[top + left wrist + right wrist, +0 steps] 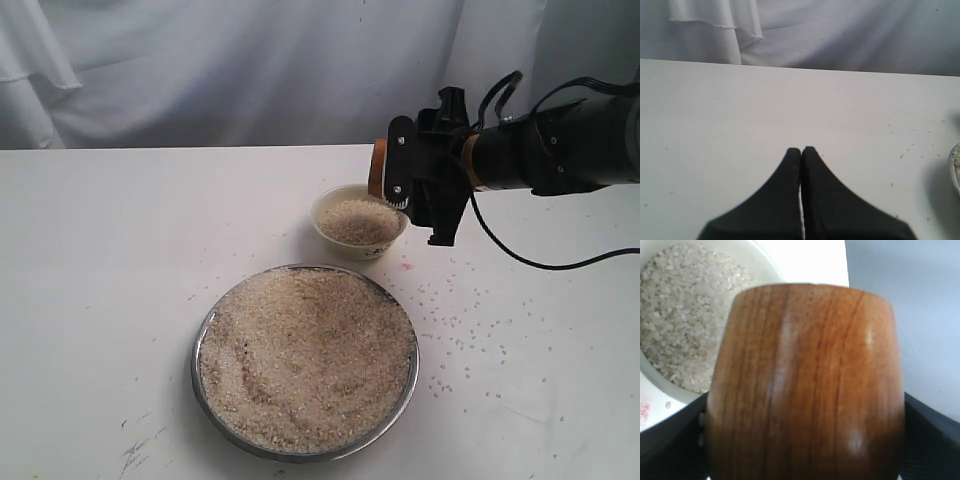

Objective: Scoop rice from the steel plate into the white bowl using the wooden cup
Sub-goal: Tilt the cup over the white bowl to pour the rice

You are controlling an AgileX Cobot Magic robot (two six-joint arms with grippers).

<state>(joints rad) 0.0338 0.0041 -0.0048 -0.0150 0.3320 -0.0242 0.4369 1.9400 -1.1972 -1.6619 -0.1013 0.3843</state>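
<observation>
Right claw [392, 172] pinches wooden cup [805, 385] tipped over white bowl [352, 250]; centre mouth within rim, avoiding spilled rice [358, 222].

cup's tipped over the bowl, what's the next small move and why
Probably move the wooden cup further left over the white bowl, keeping it tipped. The right gripper holds it on its side at the bowl's rim, the bowl already carries a mound of rice, and I see no grains falling. The steel plate is full, so another scoop likely follows.
</observation>
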